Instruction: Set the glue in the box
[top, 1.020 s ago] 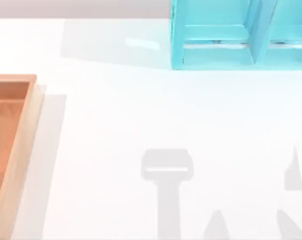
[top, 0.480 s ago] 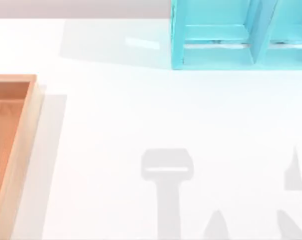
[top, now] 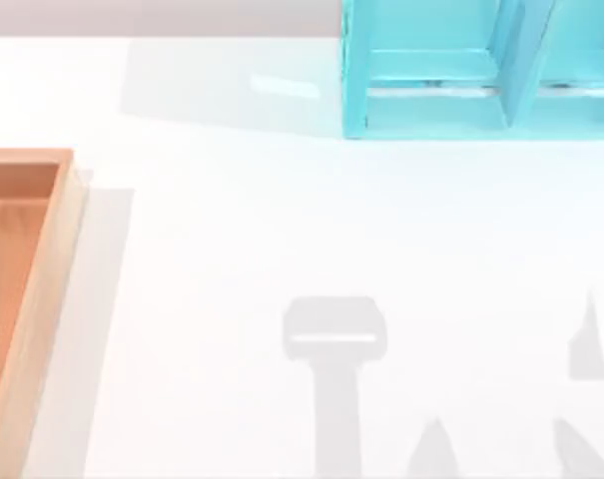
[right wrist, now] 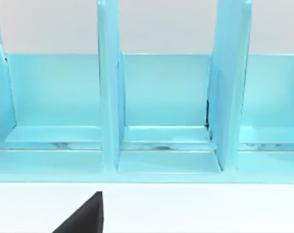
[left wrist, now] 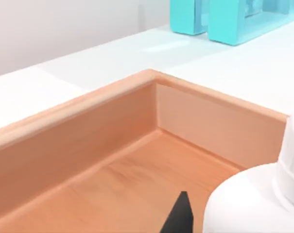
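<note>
The glue (left wrist: 253, 204) shows up close in the left wrist view as a white bottle body with a ribbed white neck; its cap is out of frame. My left gripper (left wrist: 219, 221) is shut on it, one dark fingertip (left wrist: 181, 213) against the bottle's side and the other hidden behind it. Both hang over the orange-brown inside of the box (left wrist: 137, 121), near one of its corners. In the top view the box (top: 42, 299) lies at the table's left edge. My right gripper (right wrist: 147, 225) stays parked and open, facing the cyan shelf.
A cyan-blue shelf unit (top: 461, 70) with upright dividers stands at the table's back right, and is seen head-on as the shelf (right wrist: 161, 107) in the right wrist view. Grey arm shadows fall on the white table (top: 232, 230) near the front.
A faint dark shadow on the box's floor in the top view has faded away. Box, shelf and arm shadows stay where they were.
</note>
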Controlling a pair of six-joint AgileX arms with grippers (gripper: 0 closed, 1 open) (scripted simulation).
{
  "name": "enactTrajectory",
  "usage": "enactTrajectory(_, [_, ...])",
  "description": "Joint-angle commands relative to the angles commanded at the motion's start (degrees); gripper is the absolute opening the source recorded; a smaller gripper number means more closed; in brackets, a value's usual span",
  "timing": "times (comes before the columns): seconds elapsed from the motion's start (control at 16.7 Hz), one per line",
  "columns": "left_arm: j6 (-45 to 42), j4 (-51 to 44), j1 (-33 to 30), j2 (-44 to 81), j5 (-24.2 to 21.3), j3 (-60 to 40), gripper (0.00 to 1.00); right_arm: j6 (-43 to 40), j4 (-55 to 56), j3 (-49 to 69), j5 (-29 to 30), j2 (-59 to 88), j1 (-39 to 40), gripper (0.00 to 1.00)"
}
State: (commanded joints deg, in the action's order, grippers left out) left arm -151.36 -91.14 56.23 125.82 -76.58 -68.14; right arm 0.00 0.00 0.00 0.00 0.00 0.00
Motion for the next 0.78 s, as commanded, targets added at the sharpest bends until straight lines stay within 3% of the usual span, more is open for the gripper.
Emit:
enactTrajectory(0.42, [21.4,28.9,-0.3,-6.2,0.8,4.4,0.00,0.0,0.0,0.0,0.0,0.0,0.0,1.00])
enactTrajectory(0.78, [42.1,48.4,-6.0,-9.6,-3.6,10.7,0.00,0.0,0.0,0.0,0.0,0.0,0.0,1.00])
